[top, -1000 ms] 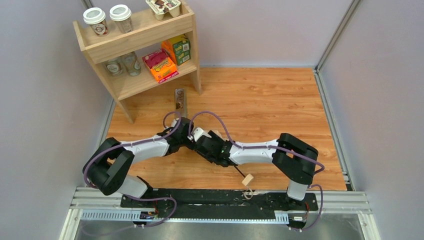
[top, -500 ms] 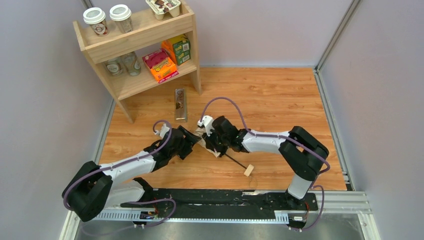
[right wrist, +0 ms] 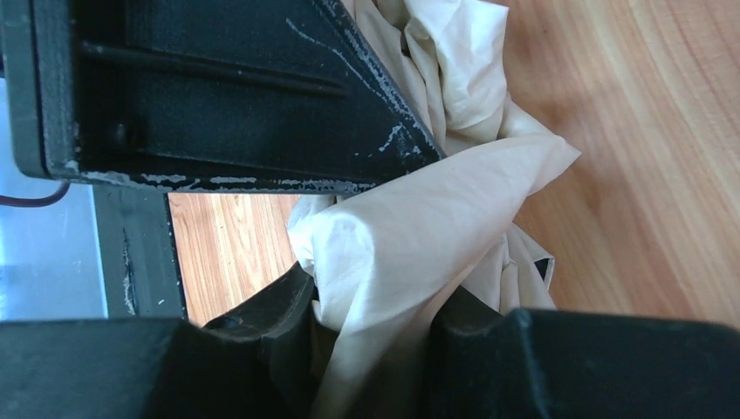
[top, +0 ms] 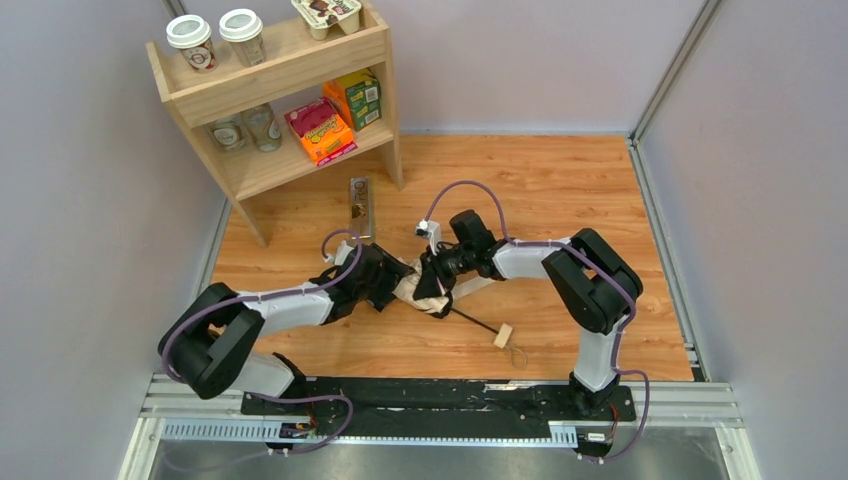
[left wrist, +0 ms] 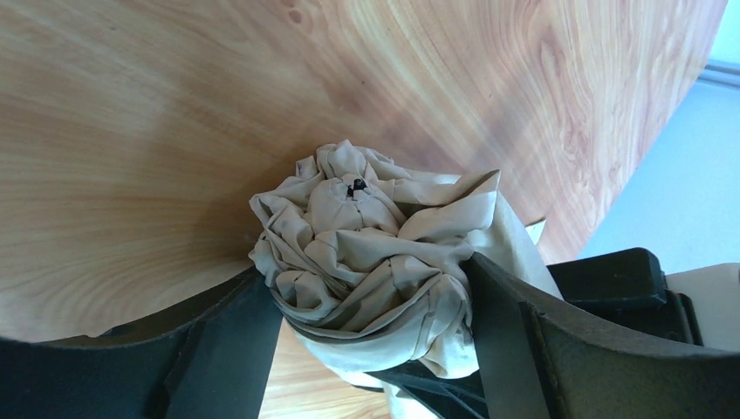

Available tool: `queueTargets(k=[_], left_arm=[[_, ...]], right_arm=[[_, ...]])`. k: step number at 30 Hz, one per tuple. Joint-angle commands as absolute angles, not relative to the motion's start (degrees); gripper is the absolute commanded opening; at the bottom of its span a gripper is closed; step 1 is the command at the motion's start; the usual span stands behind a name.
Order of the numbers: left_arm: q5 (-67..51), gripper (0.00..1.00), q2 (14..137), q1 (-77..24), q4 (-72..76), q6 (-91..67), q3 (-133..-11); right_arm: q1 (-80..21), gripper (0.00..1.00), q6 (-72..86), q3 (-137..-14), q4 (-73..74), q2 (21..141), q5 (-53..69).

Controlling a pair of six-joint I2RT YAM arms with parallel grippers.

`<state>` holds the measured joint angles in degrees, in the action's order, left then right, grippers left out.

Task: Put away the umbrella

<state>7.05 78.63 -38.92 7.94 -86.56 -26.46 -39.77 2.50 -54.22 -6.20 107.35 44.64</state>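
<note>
The umbrella (top: 415,288) lies on the wooden floor, its beige canopy bunched up between the two grippers. Its thin black shaft (top: 475,320) runs to the small wooden handle (top: 503,336) nearer the arm bases. My left gripper (top: 392,285) is wide open, and its fingers straddle the crumpled canopy end (left wrist: 366,227), touching the fabric on both sides. In the left wrist view that gripper (left wrist: 365,272) looks along the bundle. My right gripper (top: 437,283) is shut on a fold of canopy fabric (right wrist: 419,227), pinched between its fingers (right wrist: 262,323).
A wooden shelf (top: 280,100) stands at the far left with cups, jars and snack boxes on it. A flat wrapped bar (top: 360,208) lies on the floor by the shelf leg. Grey walls enclose the floor, and a black rail (top: 440,398) runs along the front.
My left gripper opened wide, drew back, then came in again around the canopy end. My right gripper turned and closed on the fabric; the handle shifted slightly.
</note>
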Motion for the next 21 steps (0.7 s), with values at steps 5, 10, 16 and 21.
queueTargets(k=[5, 10, 16, 21], left_arm=[[0.4, 0.63, 90.8, -39.5, 4.6, -90.9, -24.9], [2.9, 0.12, 87.4, -39.6, 8.6, -89.2, -21.5], [3.7, 0.00, 83.0, -39.6, 7.1, -87.5, -21.4], [3.2, 0.00, 81.7, -39.6, 7.1, -88.2, -21.2]], right_arm=[[-41.5, 0.00, -1.5, -55.8, 4.2, 111.0, 53.1], [-41.6, 0.00, -0.8, -56.9, 6.1, 109.4, 49.4], [-42.8, 0.43, 3.3, -59.9, 13.5, 103.7, 34.9], [-47.6, 0.84, 4.7, -60.9, 18.6, 98.6, 18.6]])
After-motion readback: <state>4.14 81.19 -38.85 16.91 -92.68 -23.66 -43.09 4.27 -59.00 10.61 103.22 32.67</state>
